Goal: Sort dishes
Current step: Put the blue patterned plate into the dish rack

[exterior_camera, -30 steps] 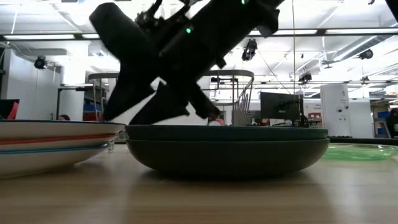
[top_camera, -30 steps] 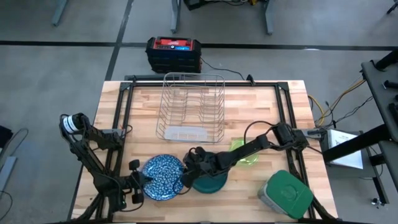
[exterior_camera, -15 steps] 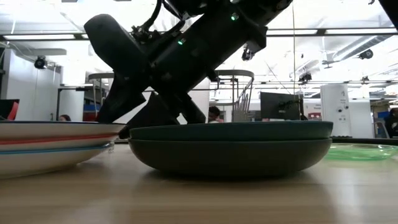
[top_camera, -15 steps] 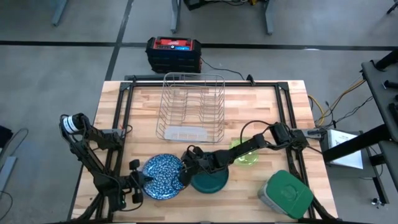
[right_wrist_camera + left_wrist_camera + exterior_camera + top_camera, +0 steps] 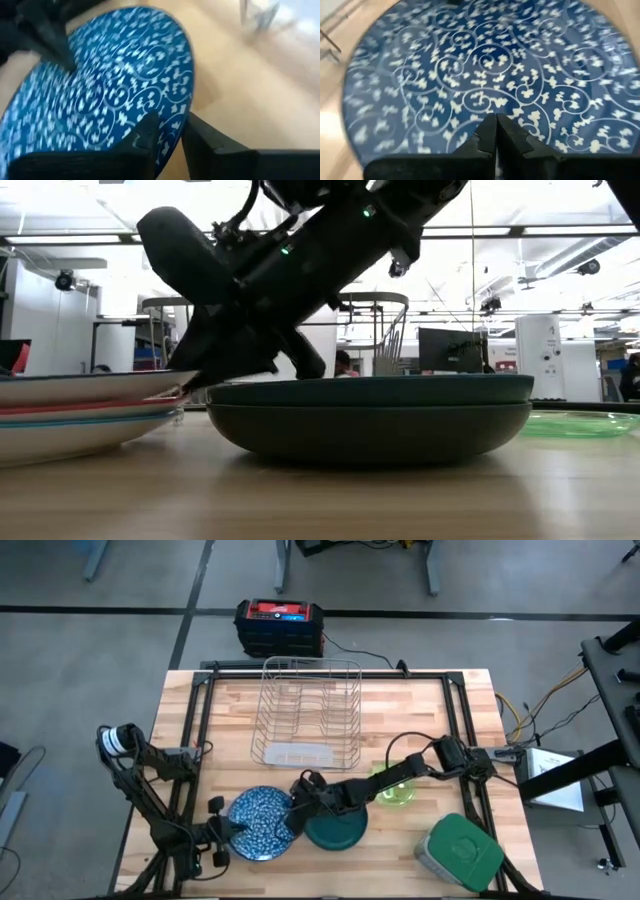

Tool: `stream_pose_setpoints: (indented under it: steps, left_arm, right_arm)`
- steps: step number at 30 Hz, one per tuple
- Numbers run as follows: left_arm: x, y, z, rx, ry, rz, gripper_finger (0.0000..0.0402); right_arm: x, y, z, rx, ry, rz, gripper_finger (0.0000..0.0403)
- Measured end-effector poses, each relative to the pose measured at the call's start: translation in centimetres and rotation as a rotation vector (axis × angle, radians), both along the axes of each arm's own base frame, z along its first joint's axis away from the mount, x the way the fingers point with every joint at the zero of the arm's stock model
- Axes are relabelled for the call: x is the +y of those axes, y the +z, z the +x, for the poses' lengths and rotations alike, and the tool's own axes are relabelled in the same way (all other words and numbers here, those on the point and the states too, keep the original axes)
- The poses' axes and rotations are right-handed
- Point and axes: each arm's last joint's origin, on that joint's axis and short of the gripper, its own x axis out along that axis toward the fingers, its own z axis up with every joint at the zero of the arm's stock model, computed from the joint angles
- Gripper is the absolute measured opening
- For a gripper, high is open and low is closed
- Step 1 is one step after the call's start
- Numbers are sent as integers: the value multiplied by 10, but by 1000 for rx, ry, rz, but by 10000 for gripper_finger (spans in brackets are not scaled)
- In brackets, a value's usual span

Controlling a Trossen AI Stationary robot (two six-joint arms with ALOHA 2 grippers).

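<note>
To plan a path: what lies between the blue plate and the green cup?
The dark green plate, with the right gripper at the blue plate's edge; high view. Green cup.

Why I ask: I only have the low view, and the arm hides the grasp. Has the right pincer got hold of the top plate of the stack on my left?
Observer: Yes. In the right wrist view, the right pincer grips the rim of the round blue plate with white scrollwork, with one finger on each side of it.
Operator: Where is the other arm?
Observer: From above, the left pincer is at that plate's opposite edge, with its fingers together.
Operator: And the dish right in front of me?
Observer: That is the dark green round plate. It lies flat beside the blue one on the right arm's side, and neither pincer holds it.
</note>
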Motion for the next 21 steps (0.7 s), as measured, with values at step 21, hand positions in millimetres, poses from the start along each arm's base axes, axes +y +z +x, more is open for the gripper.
stream_pose_setpoints:
  steps: [21]
  left_arm:
    - [-23,24,10,-62,-79,78,0]
  right_arm:
    - [10,19,-1,-70,42,-76,2]
